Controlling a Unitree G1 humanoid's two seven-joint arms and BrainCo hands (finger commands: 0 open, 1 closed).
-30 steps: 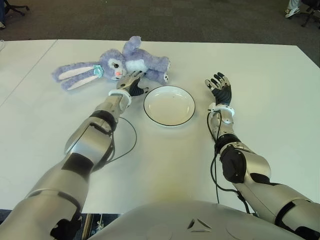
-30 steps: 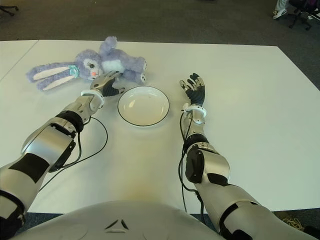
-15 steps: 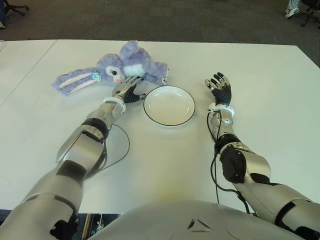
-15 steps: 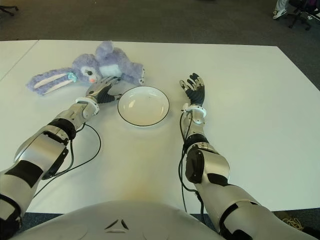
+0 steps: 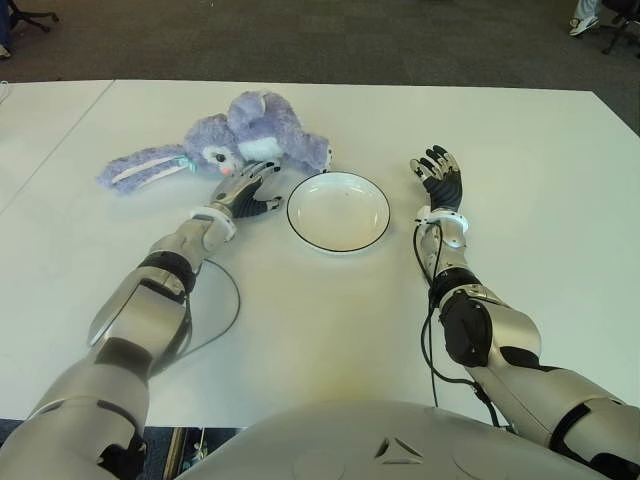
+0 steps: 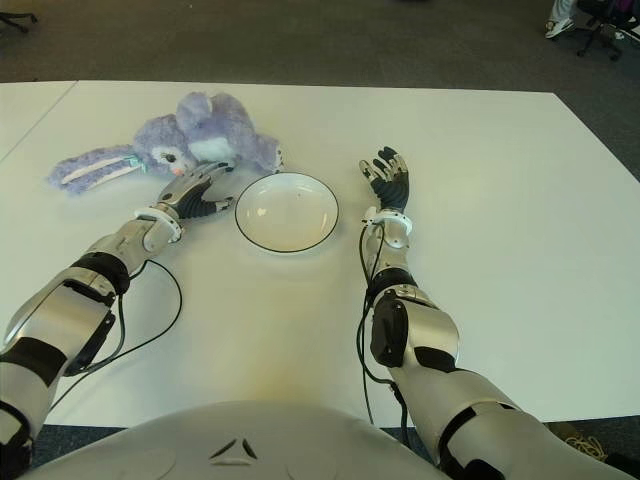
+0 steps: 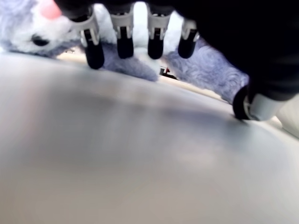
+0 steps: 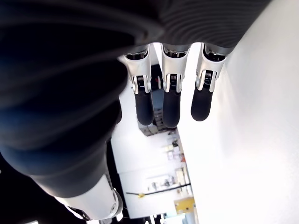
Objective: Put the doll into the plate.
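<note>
Doll (image 5: pixel 235 135) seen lying on tabletop (image 5: pixel 330 320), just left of plate (image 5: pixel 338 210), ungrasped. Left hand (image 5: pixel 243 190) placed just before doll, fingers spread, nothing held. Right hand (image 5: pixel 438 178) shown right of plate, fingers relaxed. Body best wrapped fully before lift.

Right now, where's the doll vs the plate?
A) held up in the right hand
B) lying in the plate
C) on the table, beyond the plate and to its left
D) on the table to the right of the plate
C: the doll lies on the table, beyond the empty plate and to its left, with the open left hand just beside it. The right hand is open on the plate's right and holds nothing.
</note>
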